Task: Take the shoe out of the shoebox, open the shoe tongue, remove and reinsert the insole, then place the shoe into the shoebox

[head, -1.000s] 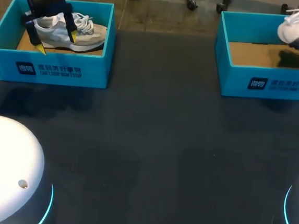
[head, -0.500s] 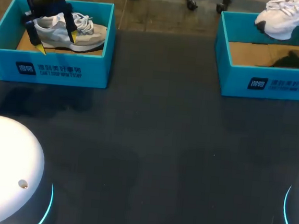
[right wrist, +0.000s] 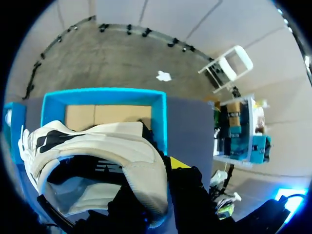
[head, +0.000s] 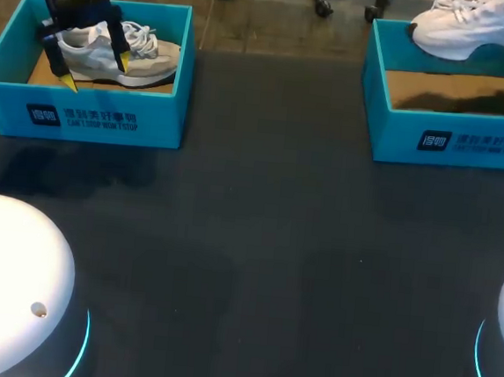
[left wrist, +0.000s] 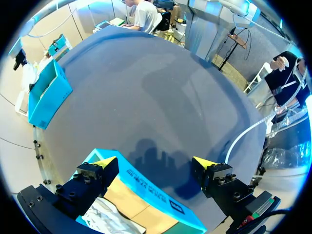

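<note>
A grey-and-white shoe (head: pixel 144 56) lies in the left teal shoebox (head: pixel 99 118). My left gripper (head: pixel 95 67) stands open over its heel end, one yellow-tipped finger on each side. In the left wrist view the left gripper (left wrist: pixel 155 163) straddles the box's front wall (left wrist: pixel 156 197), with the shoe (left wrist: pixel 112 219) under it. A white shoe (head: pixel 478 27) hangs above the right shoebox (head: pixel 450 140), whose cardboard floor is bare. My right gripper (right wrist: pixel 158 178) is shut on the heel collar of the white shoe (right wrist: pixel 92 146), above that shoebox (right wrist: pixel 105 95).
The dark table (head: pixel 256 242) stretches wide between and in front of the two boxes. My two arm bases (head: pixel 5 282) sit at the near corners.
The white shoe has swung left and turned level above the right box, its shadow on the box floor spreading wider. The left gripper and its shoe have not moved.
</note>
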You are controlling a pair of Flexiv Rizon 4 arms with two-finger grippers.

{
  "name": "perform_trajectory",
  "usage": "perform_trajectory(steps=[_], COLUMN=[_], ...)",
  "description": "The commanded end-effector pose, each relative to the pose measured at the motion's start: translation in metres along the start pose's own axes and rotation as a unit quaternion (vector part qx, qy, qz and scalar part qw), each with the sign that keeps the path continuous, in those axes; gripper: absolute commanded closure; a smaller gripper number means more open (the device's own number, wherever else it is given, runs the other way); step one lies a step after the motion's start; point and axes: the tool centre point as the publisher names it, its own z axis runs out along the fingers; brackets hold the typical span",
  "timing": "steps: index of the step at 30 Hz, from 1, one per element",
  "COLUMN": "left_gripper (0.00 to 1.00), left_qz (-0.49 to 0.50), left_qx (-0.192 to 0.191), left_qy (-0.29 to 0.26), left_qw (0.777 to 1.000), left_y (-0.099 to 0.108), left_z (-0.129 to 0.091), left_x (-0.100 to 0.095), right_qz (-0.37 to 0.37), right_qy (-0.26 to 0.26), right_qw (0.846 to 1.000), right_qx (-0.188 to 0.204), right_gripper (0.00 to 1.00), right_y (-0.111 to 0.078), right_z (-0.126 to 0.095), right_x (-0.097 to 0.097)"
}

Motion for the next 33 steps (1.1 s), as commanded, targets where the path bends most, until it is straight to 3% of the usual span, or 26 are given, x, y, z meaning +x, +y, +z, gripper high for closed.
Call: perform_trajectory(steps=[1, 7, 18, 26, 33], left_gripper=[0.0, 0.0, 0.0, 0.0, 0.0], left_qz=[0.0, 0.0, 0.0, 0.0, 0.0], left_qx=[0.0, 0.0, 0.0, 0.0, 0.0], left_qy=[0.001, 0.001, 0.001, 0.001, 0.001], left_qw=[1.0, 1.0, 1.0, 1.0, 1.0], left_y=[0.001, 0.001, 0.001, 0.001, 0.001], left_z=[0.0, 0.0, 0.0, 0.0, 0.0], left_x=[0.0, 0.0, 0.0, 0.0, 0.0], right_qz=[0.019, 0.058, 0.07, 0.071, 0.071], right_qy=[-0.02, -0.027, -0.042, -0.027, -0.024], right_qw=[1.0, 0.998, 0.996, 0.997, 0.997], right_qx=[0.008, 0.014, 0.033, 0.031, 0.034], right_gripper=[1.0, 1.0, 1.0, 1.0, 1.0], right_y=[-0.002, -0.014, -0.025, -0.033, -0.044], right_z=[0.0, 0.017, 0.03, 0.049, 0.067], right_x=[0.007, 0.007, 0.012, 0.024, 0.022])
